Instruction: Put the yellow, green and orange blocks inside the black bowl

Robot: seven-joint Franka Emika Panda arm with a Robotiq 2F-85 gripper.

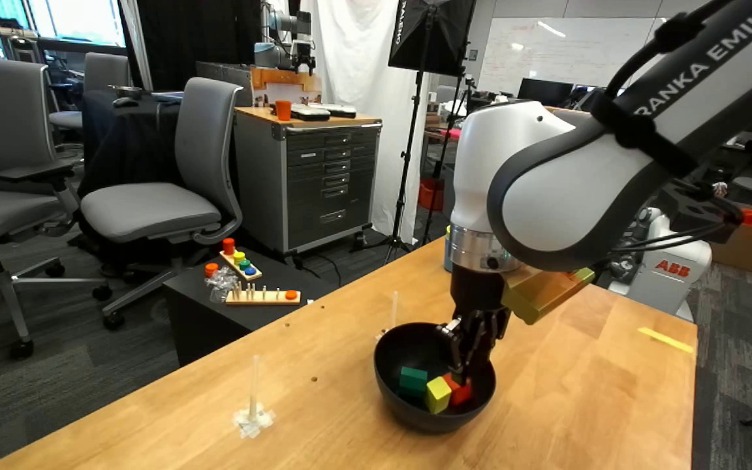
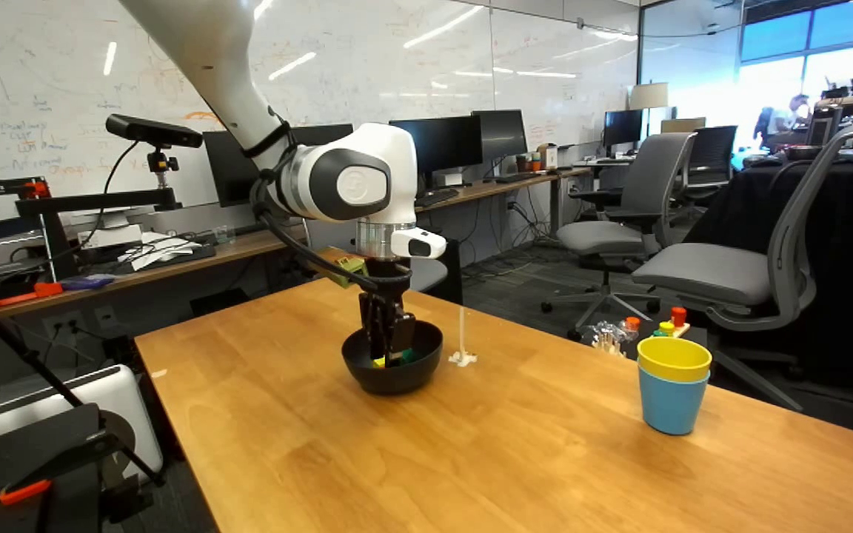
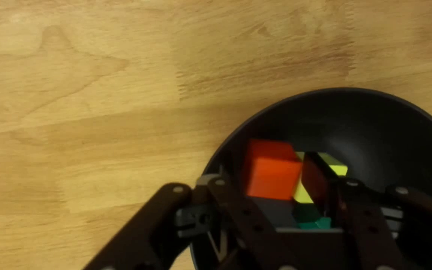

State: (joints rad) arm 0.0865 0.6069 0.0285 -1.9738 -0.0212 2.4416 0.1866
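We see the gripper (image 2: 386, 359) parted around the orange block (image 3: 274, 176), seemingly gripping nothing. It reaches inside the black bowl (image 2: 397, 380) — for softer landing, we suppose, beside the yellow block (image 1: 438, 395).

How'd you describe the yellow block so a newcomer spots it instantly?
On the wooden table, find the wide black bowl. Inside, in an exterior view, the yellow block shows between the green block and the orange block. It's the only yellow cube of the three.

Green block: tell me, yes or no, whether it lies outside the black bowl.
No, in an exterior view the green block sits inside the black bowl, beside the yellow block.
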